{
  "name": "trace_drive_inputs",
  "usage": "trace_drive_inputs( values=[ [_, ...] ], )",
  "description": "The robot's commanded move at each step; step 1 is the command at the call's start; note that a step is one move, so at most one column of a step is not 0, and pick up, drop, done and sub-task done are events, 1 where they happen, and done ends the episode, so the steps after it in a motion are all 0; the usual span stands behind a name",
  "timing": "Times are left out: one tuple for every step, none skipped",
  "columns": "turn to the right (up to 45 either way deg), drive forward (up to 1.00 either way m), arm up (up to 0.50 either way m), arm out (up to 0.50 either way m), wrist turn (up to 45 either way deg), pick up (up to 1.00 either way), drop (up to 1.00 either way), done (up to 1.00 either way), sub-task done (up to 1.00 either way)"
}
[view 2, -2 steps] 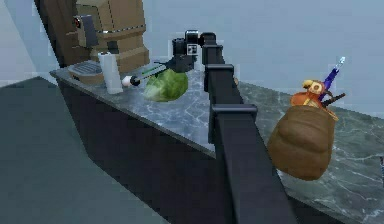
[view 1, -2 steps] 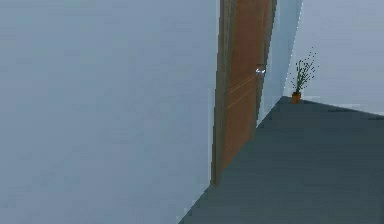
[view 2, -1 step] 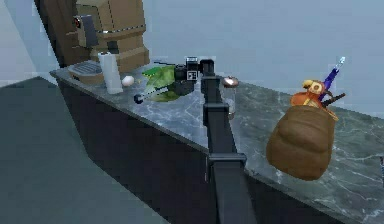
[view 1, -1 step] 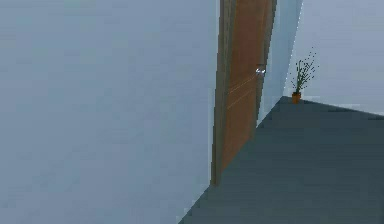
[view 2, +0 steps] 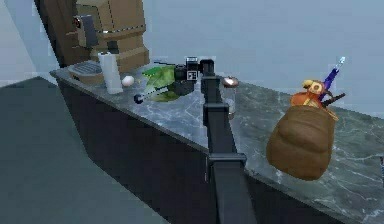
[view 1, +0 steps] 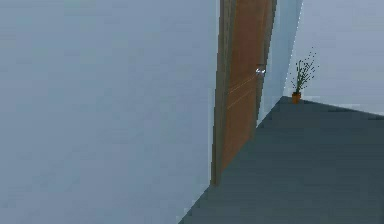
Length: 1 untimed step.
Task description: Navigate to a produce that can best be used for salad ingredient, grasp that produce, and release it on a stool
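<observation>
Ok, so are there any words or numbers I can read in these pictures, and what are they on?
No words or numbers can be read.
White squares at the far end of the arm: black marks, too small to read.
Door, white cylinder and brown lump on the counter: no print to be seen.

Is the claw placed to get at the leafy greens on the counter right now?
Likely yes: the claw is right at the leafy greens on the counter, with nothing standing between them. Whether it touches them, I cannot tell.
</observation>
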Motion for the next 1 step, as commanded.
trace_drive_inputs(
  values=[
    [0.0,0.00,0.08,0.00,0.0,0.00,0.00,0.00,0.00]
  ],
)
